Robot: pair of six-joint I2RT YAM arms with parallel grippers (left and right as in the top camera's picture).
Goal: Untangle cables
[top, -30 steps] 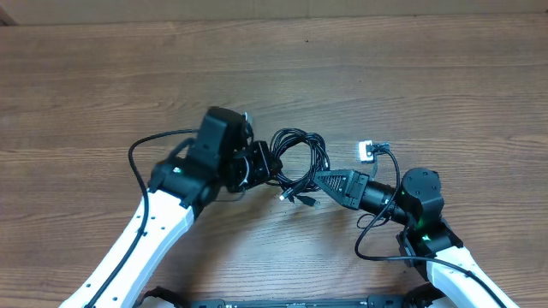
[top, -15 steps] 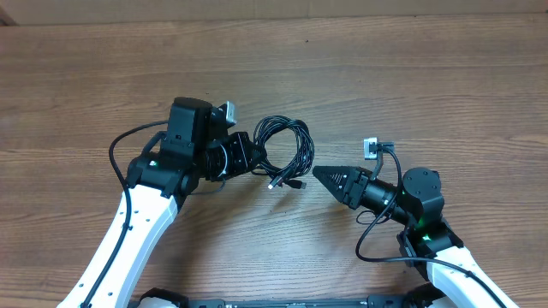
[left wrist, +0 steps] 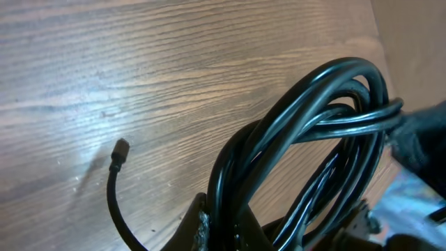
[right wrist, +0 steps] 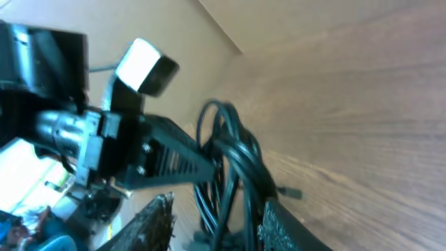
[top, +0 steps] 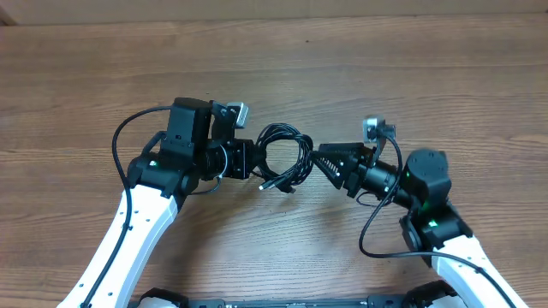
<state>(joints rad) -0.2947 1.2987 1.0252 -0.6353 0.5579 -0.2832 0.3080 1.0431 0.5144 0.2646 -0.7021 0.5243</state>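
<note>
Your left gripper, centre-left of overhead frame: fingers clamped on cables bundle. Your right gripper, centre-right: fingers spread, loops between them in wrist view.

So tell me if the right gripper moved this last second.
Yes. The right gripper shifted toward the table's far edge, now straddling the cables.

From the desk's near edge both arms angle inward. The left gripper points right, clamped on the cables; the right gripper faces it, jaws parted around the same loops.
</note>
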